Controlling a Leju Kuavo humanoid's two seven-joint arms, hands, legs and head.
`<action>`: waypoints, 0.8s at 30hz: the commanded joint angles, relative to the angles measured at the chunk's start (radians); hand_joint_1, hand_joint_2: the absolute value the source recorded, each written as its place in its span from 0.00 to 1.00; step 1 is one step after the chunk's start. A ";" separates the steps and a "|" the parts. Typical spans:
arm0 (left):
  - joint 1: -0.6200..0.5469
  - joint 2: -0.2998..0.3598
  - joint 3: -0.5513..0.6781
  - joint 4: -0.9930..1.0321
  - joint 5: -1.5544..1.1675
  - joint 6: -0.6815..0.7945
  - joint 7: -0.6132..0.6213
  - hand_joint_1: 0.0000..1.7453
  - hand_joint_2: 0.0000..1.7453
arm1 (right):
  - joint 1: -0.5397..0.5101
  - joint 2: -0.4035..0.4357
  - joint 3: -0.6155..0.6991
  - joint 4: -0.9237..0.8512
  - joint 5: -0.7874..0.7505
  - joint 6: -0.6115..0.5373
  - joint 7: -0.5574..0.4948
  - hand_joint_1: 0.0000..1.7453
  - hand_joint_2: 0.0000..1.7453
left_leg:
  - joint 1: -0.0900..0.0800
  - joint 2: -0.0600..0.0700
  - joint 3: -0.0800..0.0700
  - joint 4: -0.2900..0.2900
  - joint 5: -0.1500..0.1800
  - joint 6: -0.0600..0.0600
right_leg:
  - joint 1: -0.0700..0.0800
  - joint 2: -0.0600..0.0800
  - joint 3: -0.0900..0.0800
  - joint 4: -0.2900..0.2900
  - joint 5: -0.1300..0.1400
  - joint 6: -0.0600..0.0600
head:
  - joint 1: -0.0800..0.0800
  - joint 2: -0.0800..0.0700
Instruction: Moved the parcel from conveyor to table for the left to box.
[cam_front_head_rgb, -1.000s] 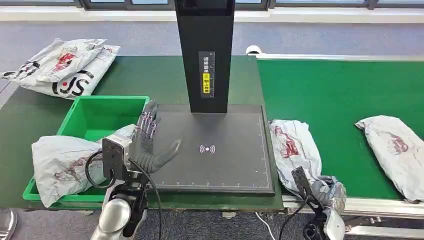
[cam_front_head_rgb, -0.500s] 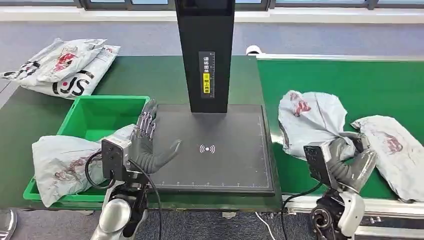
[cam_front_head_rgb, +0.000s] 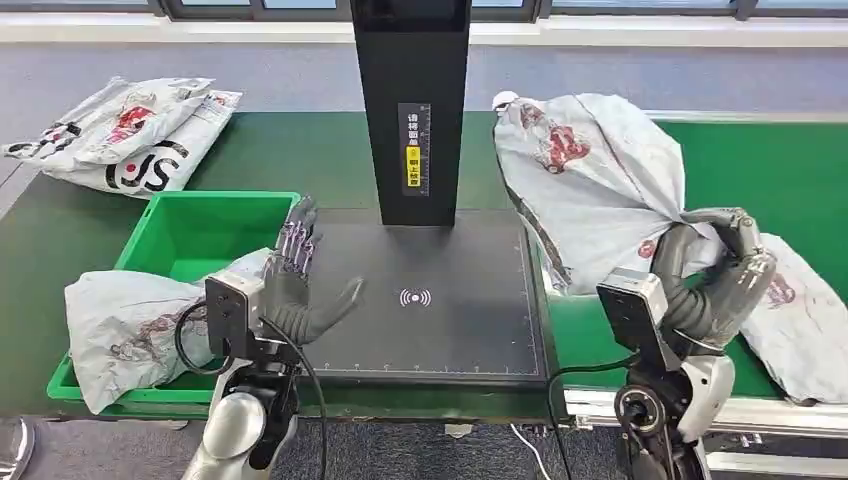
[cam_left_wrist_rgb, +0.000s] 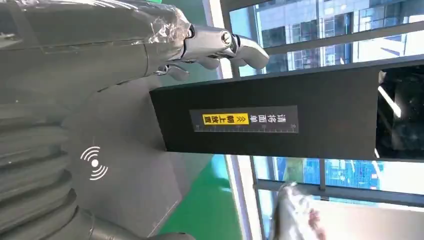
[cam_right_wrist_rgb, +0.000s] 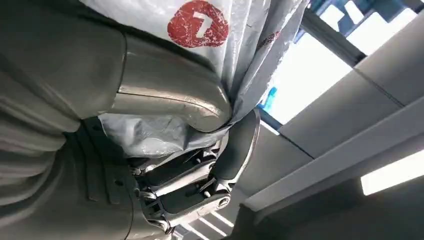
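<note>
My right hand (cam_front_head_rgb: 718, 278) grips a grey plastic parcel (cam_front_head_rgb: 590, 175) by one bunched end and holds it up in the air above the green conveyor (cam_front_head_rgb: 600, 340), beside the black scanner post (cam_front_head_rgb: 410, 110). The right wrist view shows the fingers (cam_right_wrist_rgb: 200, 190) closed around the crumpled grey film (cam_right_wrist_rgb: 165, 132). My left hand (cam_front_head_rgb: 295, 285) hovers with fingers spread over the left edge of the dark scanner pad (cam_front_head_rgb: 430, 300), holding nothing. A green box (cam_front_head_rgb: 200, 235) sits at the left with another grey parcel (cam_front_head_rgb: 130, 325) hanging over its front rim.
A further grey parcel (cam_front_head_rgb: 800, 320) lies on the conveyor to the right of my right hand. Two white and grey parcels (cam_front_head_rgb: 130, 135) lie at the table's back left. The scanner post rises from the pad's far edge.
My right hand has lifted the parcel off the conveyor, from low at the front edge to high beside the post. The left hand has stayed still.
</note>
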 joint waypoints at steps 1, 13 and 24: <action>-0.055 0.009 -0.025 0.090 0.020 0.005 -0.011 0.00 1.00 | -0.145 -0.048 0.148 0.087 -0.054 0.015 0.007 1.00 1.00 | 0.000 0.003 0.000 0.000 0.000 0.000 | 0.000 0.002 0.000 0.000 0.001 -0.001 | 0.000 0.000; -0.145 0.027 -0.021 0.141 0.070 0.041 -0.042 0.00 1.00 | -0.276 0.000 0.355 0.436 -0.128 0.207 0.080 1.00 1.00 | 0.001 0.004 0.002 -0.001 0.002 -0.001 | 0.001 0.003 0.001 -0.001 0.002 -0.001 | 0.000 0.000; -0.142 0.018 0.035 0.083 0.086 0.079 -0.055 0.00 1.00 | -0.297 0.028 0.508 0.635 -0.267 0.343 0.082 1.00 1.00 | 0.002 0.004 0.001 -0.001 0.001 -0.001 | 0.002 0.003 0.001 0.000 0.002 -0.001 | 0.000 0.000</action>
